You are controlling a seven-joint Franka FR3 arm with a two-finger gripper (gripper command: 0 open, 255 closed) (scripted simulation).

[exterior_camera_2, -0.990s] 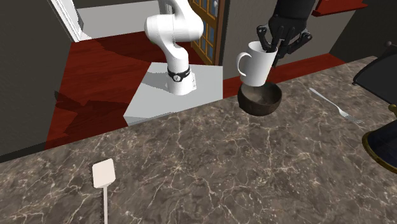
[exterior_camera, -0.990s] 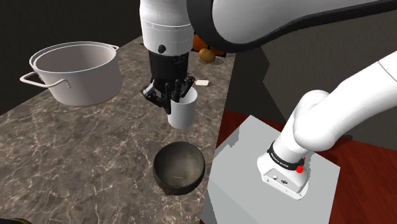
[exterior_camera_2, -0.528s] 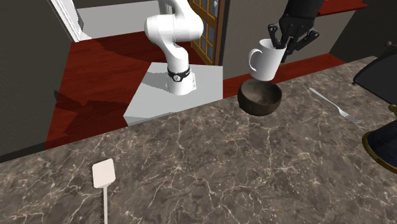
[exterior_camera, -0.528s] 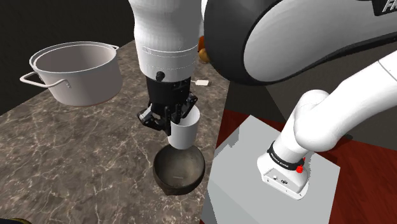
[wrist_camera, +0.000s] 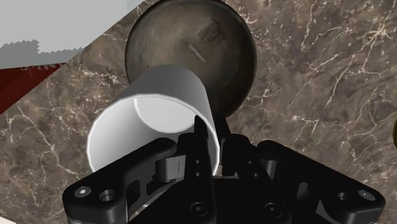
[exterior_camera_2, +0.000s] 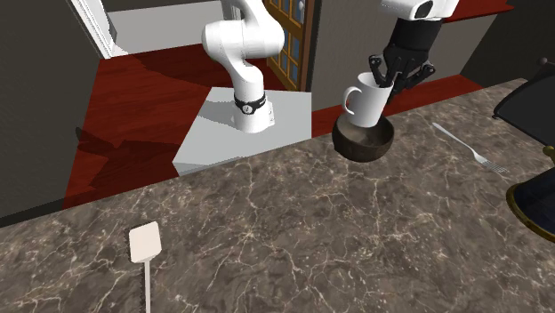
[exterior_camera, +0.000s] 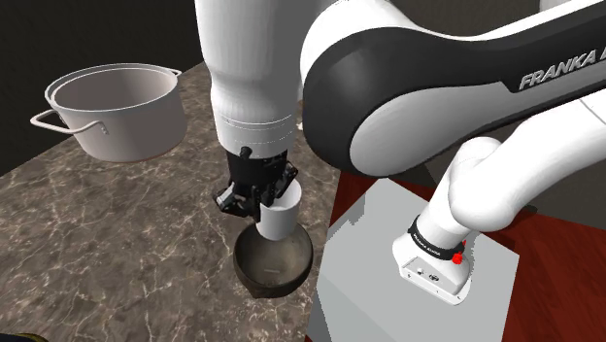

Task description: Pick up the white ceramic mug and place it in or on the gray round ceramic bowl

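The end effector is closed on the mug, pinching its wall at the rim with one finger inside and one outside. The mug hangs a little tilted directly over the bowl, its base at about the level of the bowl's rim; whether they touch I cannot tell.

The mug is plain white, smooth and straight-sided. It looks empty, and its loop handle points to the second exterior view's left, away from the fingers. I judge it stiff and fairly light but brittle. The slick surface gives a thin wall pinch little hold, so the mug could swivel or slip. The rim opposite the handle looks like a sound place to hold it, provided it is lowered gently and not dropped.

The bowl is dark, round and shallow, at the near edge of the marbled counter, just beside the grey stand. A large two-handled pot stands well apart at the shoulder view's far left.
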